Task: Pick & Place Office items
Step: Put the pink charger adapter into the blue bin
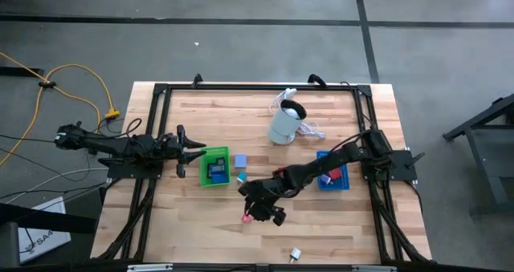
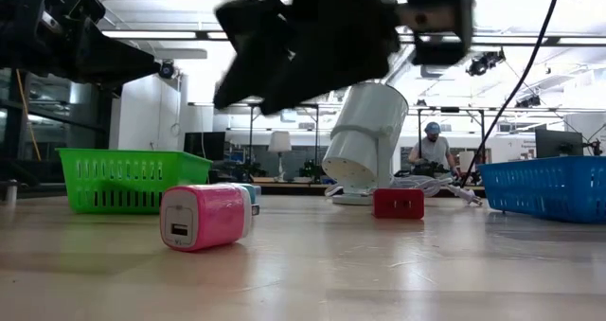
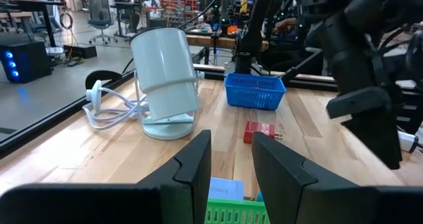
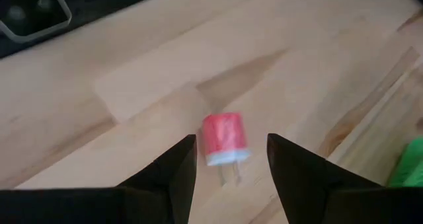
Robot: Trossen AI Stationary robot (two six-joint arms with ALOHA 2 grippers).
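Right gripper (image 4: 228, 174) hangs with its two dark fingers parted and nothing between them, lined up on the small pink-and-white plug-in charger block (image 4: 225, 140) that lies flat on the pale wooden table (image 1: 337, 224), prongs pointing back toward the fingers. That spread looks chosen to straddle the block's body, so my judgement is that a descent and pinch is the step in hand. In the high view the same gripper (image 1: 265, 210) sits just past the table's centre toward 6 o'clock, with the charger (image 1: 245, 219) showing at its 8 o'clock edge.

Outward from there, a small red blocky piece (image 2: 398, 204) rests by the base of the pale cylindrical appliance (image 1: 286, 122), which stands at 12 o'clock with its white cord (image 1: 312, 131) looped beside it. A blue mesh rectangular tray (image 1: 332, 176) lies at 3 o'clock under the right arm, holding a red item; it is probably a drop-off bin. A green mesh rectangular tray (image 1: 214, 167) at 9 o'clock holds a blue piece, with a light-blue square piece (image 1: 239, 160) just beside it.

Left gripper (image 1: 193, 151) waits well above the level of the green tray's rim, by its outer side, fingers narrowly apart and empty. A small white piece (image 1: 295, 254) lies alone near the 6 o'clock edge.
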